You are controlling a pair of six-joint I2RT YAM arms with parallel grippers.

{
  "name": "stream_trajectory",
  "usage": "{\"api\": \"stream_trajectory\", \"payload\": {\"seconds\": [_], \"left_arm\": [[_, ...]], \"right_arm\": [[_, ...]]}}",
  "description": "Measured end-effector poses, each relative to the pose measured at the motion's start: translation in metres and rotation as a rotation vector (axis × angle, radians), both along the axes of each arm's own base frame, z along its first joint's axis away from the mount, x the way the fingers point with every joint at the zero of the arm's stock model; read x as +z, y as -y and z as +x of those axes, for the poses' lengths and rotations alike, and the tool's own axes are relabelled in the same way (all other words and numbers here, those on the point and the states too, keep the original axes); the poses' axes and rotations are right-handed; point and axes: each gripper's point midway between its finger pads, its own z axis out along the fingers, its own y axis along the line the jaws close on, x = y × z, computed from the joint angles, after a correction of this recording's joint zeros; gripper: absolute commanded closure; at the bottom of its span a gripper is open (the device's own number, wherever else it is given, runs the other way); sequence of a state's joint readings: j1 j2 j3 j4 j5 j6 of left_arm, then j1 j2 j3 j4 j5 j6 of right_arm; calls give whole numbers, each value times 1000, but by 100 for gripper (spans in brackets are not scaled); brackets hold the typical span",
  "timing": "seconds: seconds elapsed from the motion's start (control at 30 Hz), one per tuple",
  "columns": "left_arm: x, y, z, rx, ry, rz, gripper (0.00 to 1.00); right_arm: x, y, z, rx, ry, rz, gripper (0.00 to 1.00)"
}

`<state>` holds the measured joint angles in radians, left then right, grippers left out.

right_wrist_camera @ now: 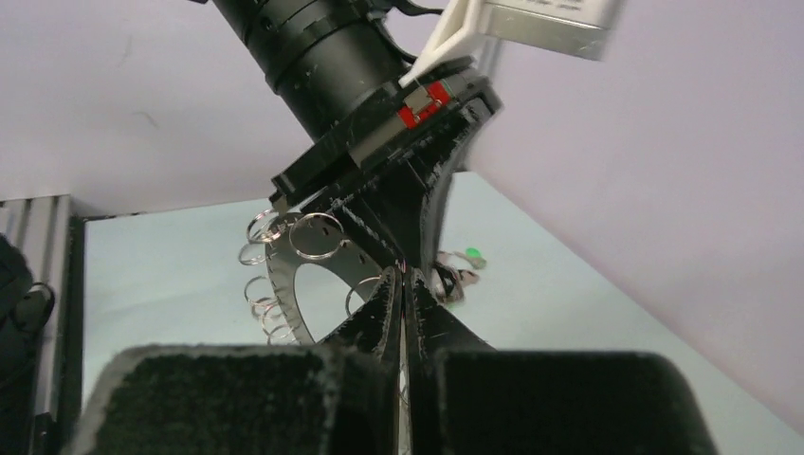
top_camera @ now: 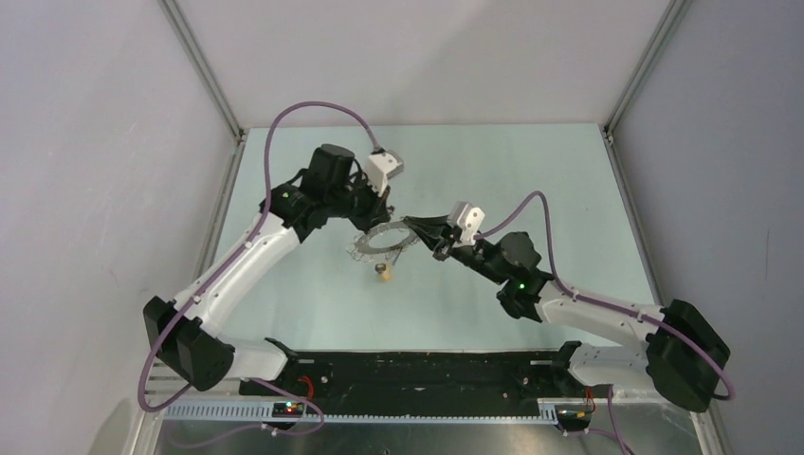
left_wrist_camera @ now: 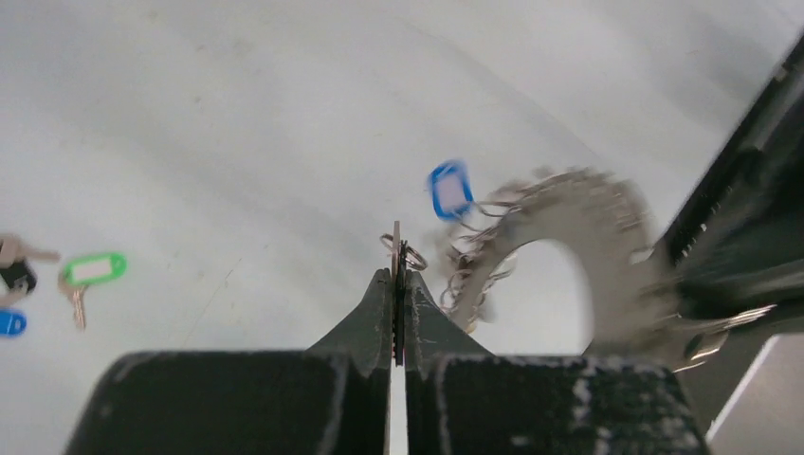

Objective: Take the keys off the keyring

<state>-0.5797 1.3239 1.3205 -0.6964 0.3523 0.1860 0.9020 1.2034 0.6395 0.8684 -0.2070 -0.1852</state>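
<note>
Hanging between left gripper (left_wrist_camera: 396,277), right gripper (right_wrist_camera: 403,282): keyring (left_wrist_camera: 612,223) face tilted upward.

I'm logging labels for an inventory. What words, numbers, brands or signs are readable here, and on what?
No text can be read in any view.
Blue tag: insert blurred, unreadable.
Green tag: insert too small to tell whether anything is written.
Red patch on the left gripper: no legible marking.
</note>
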Motion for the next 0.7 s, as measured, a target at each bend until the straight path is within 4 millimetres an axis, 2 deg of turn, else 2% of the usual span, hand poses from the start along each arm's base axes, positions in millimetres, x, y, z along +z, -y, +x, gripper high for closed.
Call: {"api": "stream_trajectory", "payload": {"seconds": [0.1,0.23,0.3,0.4,0.5,0.7], "left_arm": [[-3,-21,23,118,-24,-10,100],[-7,-59,58,291,-35,-21,100],[-14,-71,69,347,-48,-15,100],[-32,-87,87,411,-84,7,100],[-59,-106,110,487,-136,52,100],[-106,-142,175,638,-210,111,100]], "right_arm": [[3,18,4,-71,-12,10,100],[12,55,13,-194,-20,56,100],[11,72,18,-253,-30,71,100],[3,91,25,-324,-55,66,100],[-3,110,33,-394,-83,56,100],[6,151,39,-507,-116,100,100]]}}
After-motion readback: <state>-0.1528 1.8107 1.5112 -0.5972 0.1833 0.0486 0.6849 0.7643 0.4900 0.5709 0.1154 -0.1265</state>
